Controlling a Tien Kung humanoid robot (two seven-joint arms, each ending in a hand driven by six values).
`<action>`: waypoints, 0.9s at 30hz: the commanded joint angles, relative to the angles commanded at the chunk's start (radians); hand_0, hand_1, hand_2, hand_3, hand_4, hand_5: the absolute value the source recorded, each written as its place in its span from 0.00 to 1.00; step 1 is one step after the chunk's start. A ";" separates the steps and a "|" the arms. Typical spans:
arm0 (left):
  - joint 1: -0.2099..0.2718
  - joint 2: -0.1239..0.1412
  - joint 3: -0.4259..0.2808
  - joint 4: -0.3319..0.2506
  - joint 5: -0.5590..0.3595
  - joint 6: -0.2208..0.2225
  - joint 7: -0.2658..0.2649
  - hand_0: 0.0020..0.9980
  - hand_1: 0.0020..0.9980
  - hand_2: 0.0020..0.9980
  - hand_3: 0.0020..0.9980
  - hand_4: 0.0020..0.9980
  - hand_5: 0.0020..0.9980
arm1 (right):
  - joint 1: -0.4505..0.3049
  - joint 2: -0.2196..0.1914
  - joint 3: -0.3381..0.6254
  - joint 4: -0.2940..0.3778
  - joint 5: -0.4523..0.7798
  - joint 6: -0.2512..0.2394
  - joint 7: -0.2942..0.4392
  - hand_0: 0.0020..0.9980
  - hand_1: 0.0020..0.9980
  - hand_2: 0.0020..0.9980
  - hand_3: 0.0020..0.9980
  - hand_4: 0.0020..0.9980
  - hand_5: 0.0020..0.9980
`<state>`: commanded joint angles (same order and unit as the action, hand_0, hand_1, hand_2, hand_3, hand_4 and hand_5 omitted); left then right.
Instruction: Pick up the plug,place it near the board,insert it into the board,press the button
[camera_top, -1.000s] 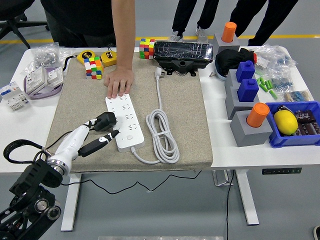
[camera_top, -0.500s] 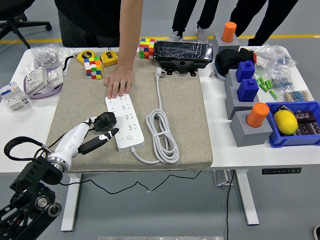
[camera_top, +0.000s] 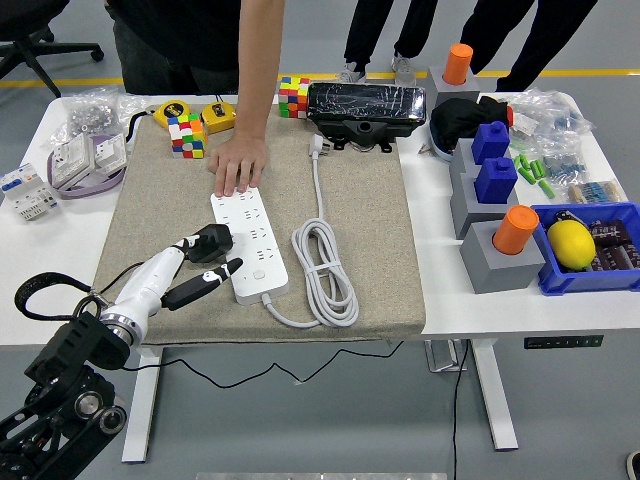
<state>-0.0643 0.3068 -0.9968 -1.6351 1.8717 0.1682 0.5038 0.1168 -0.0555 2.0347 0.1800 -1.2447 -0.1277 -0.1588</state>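
The white power strip (camera_top: 262, 250) lies on the beige mat (camera_top: 365, 230), left of centre. My left hand (camera_top: 210, 259) comes in from the lower left, its fingers closed around the black plug (camera_top: 213, 241). The plug sits at the strip's left edge, touching or just over it. One black-tipped finger (camera_top: 222, 270) reaches along the strip's near part. A person's hand (camera_top: 238, 160) rests flat on the strip's far end. My right arm does not show.
The strip's white cable (camera_top: 326, 268) lies coiled to its right. Rubik's cubes (camera_top: 185, 134), yellow tape measures (camera_top: 218, 116) and a black box (camera_top: 365, 108) line the far edge. Grey blocks (camera_top: 505, 262) and a blue bin with a lemon (camera_top: 572, 243) stand on the right.
My left hand and the plug have shifted only slightly, staying at the strip's left edge. The person's hand stays on the strip's far end.
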 joint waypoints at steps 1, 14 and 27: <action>0.001 0.000 0.001 -0.001 0.000 0.000 0.000 1.00 0.97 0.95 0.94 1.00 1.00 | 0.000 0.000 0.000 0.000 0.001 0.000 0.000 0.79 0.70 0.71 0.76 1.00 1.00; -0.002 0.003 0.013 0.010 -0.004 -0.002 -0.001 1.00 0.97 0.94 0.94 1.00 1.00 | -0.005 0.001 -0.003 0.000 -0.001 0.000 0.002 0.79 0.70 0.71 0.76 1.00 1.00; -0.043 0.007 0.032 0.019 -0.005 -0.005 -0.001 1.00 0.97 0.94 0.94 1.00 1.00 | 0.002 -0.001 -0.004 0.000 0.004 0.002 0.001 0.79 0.69 0.71 0.76 1.00 1.00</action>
<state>-0.1069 0.3141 -0.9647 -1.6157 1.8671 0.1628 0.5031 0.1192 -0.0561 2.0302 0.1800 -1.2411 -0.1260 -0.1577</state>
